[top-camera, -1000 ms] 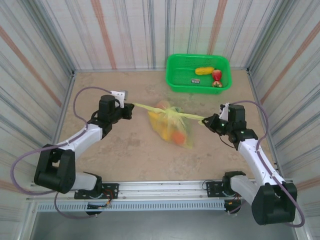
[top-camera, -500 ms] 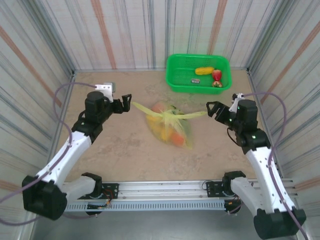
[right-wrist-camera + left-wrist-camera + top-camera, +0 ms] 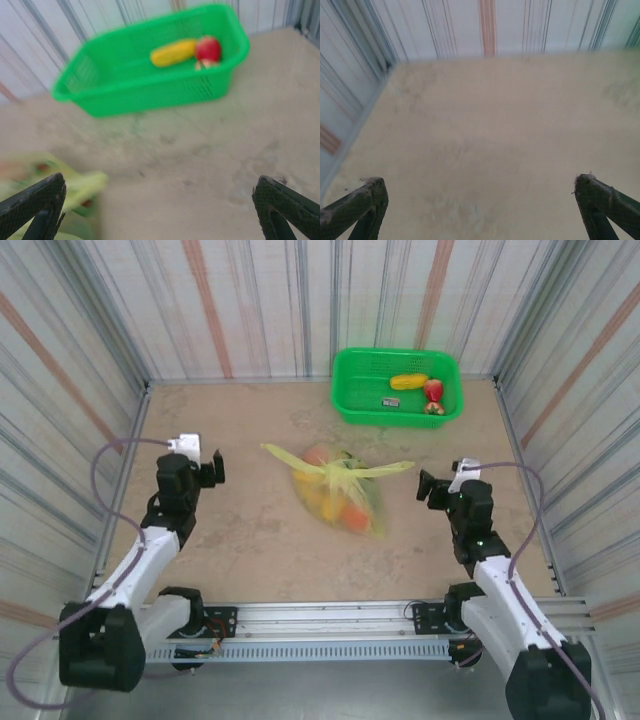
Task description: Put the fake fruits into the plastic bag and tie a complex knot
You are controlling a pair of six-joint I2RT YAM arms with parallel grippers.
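Top external view: the plastic bag (image 3: 342, 498), thin and yellow-green, lies near the middle of the tan bench (image 3: 250, 540), bulging with fake fruits (image 3: 352, 515) whose orange, red and yellow show through the film. Its handles are gathered into a knot (image 3: 335, 472) on top. One pointed strip end (image 3: 275, 451) sticks out toward the left arm and the other strip end (image 3: 396, 469) toward the right. At the far edge stands a green mesh basket (image 3: 397, 387) holding a yellow fruit (image 3: 408, 381) and a red fruit (image 3: 434, 390). The left arm is folded back, with its left end effector (image 3: 214, 468) well apart from the bag on the left side. In the left wrist view, its fingers (image 3: 357, 205) are spread wide with bare bench between them. The right arm is likewise bent close to its base. The right end effector (image 3: 425, 490) sits near the bag's right side without touching it. In the right wrist view, its jaws gape fully and hold nothing, facing the basket, with the bag blurred at the lower left.
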